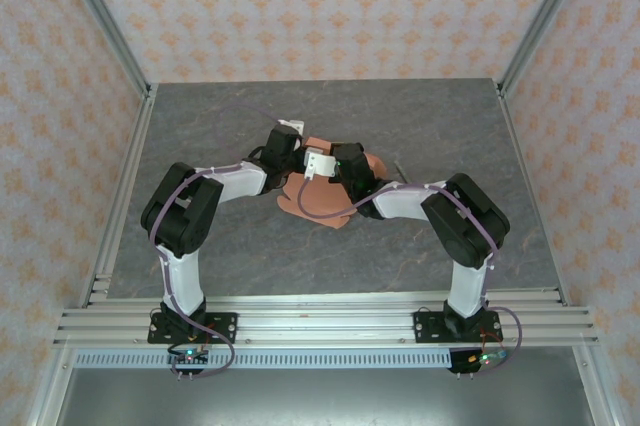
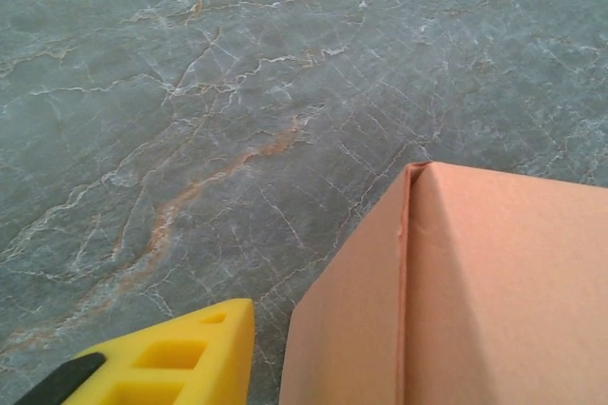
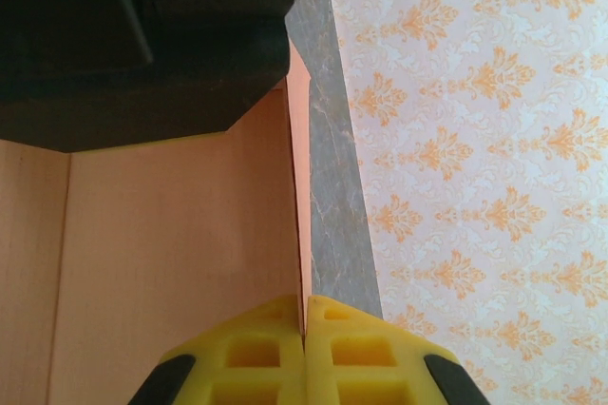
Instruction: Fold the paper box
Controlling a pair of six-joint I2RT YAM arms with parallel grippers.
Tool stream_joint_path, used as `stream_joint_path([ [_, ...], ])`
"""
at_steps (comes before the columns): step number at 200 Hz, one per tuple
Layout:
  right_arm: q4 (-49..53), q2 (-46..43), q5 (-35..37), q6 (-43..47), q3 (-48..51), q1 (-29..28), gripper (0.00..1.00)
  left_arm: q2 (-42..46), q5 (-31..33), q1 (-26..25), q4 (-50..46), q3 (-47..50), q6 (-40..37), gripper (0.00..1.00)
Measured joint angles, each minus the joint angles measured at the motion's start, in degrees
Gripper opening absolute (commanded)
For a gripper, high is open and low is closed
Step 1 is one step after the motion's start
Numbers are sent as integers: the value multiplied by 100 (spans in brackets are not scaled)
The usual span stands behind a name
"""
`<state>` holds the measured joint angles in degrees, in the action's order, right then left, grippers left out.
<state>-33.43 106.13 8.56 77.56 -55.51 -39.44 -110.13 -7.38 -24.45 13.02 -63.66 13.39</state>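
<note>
Pinching box [image 3: 171, 262] edge, R gripper [image 3: 305, 308] is closed on the card. L gripper [image 1: 288, 151]: can't tell if open, one finger [image 2: 180, 357] just beside box. Box at middle of table [image 1: 200, 116], btw both grippers

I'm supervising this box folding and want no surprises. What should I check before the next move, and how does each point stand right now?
1. Right hand pinches a wall of the paper box: ok.
2. Left hand off the card: its visible finger stands apart from the box; the other finger, cannot tell.
3. Corner crease straight: ok.
4. Box flat on the table: cannot tell.
5. Room between the two hands: cannot tell; they crowd together seen from above.
</note>
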Motion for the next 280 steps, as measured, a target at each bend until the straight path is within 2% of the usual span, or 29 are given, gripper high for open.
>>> stream_joint_path([
  [104,129,0,-9,-46,-87,9,0,-7,-240,7,-352,-210,-160,11],
  [151,192,-35,-26,-179,-120,-2,19,-7,-168,17,-367,-210,-282,7],
  [194,579,-393,20,-704,-118,9,45,92,199,184,-398,-107,-284,7],
  [198,614,-433,24,-726,-116,9,50,109,221,197,-407,-85,-284,6],
  [212,752,-629,44,-1003,-101,-7,59,205,295,210,-463,-2,-282,6],
  [232,1110,-1034,50,-1657,-81,-50,64,345,363,205,-511,87,-280,6],
  [253,1777,-1687,-87,-2776,-83,-74,69,483,404,205,-516,192,-251,6],
  [280,2728,-2352,-345,-4677,-352,59,71,667,509,205,-516,393,-122,5],
])
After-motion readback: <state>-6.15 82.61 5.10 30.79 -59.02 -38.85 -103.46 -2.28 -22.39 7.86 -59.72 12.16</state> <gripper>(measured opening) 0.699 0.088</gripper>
